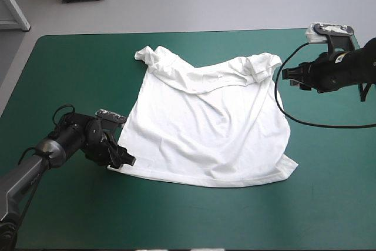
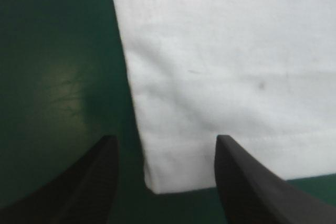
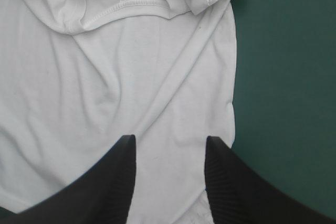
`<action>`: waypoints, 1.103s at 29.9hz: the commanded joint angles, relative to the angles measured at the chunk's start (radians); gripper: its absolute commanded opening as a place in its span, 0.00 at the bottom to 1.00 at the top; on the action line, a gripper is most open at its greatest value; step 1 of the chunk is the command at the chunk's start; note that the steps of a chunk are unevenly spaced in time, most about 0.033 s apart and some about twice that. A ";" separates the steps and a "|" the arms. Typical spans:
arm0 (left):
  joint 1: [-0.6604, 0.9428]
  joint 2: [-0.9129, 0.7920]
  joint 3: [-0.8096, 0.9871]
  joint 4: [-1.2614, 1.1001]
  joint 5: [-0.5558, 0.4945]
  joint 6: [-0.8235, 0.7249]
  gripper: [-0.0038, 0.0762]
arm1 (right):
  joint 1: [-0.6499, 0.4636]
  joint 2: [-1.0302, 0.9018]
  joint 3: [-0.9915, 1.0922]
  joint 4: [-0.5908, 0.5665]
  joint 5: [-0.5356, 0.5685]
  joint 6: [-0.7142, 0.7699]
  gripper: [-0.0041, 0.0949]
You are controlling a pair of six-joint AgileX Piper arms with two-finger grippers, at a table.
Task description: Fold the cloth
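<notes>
Your left gripper (image 1: 122, 160) sits nearest, right at the near hem corner of the T-shirt (image 1: 205, 127) on that arm's side. The right gripper (image 1: 289, 76) hangs just beside the shirt's far shoulder on the other side. The shirt lies in the middle of the teal-green cover (image 1: 70, 86), hem toward you and collar away.

From the left wrist, the black fingers (image 2: 89, 182) stand spread and hold nothing. The hem corner lies flat between them, bare cover to its outside. I judge the step in hand to be taking this corner. Slide one finger under the stitched hem so that you pinch both layers, and press the fingers together only when the corner is well inside them.

From the right wrist, that arm's fingers (image 3: 105, 182) are also apart and empty, poised over the shirt's side edge below the sleeve. They do not touch the fabric. Take the edge itself, not the loose wrinkles beside it, and match the height of the other arm before lifting.

The shirt is spread but not smooth. Long creases run across the body, both sleeves are bunched inward near the collar (image 3: 126, 6), and the near hem corner on the right arm's side juts out. Expect it to sag between the grips.
</notes>
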 commanded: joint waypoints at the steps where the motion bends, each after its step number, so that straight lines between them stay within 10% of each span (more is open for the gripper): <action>1: -0.004 -0.012 0.015 0.003 -0.044 -0.021 0.54 | -0.007 -0.036 -0.021 0.018 -0.029 0.000 0.44; 6: -0.004 0.055 0.036 -0.006 -0.057 -0.027 0.43 | -0.007 -0.036 -0.021 0.018 -0.029 0.000 0.41; 11: -0.004 0.085 0.037 -0.016 -0.096 -0.027 0.04 | -0.007 -0.036 -0.018 -0.022 -0.029 0.009 0.39; 21: -0.004 0.085 0.037 -0.012 -0.105 -0.021 0.04 | 0.019 -0.084 0.309 -0.130 -0.029 0.044 0.62; 33: -0.004 0.085 0.037 -0.016 -0.109 -0.021 0.04 | 0.122 -0.084 0.602 -0.207 -0.161 0.095 0.60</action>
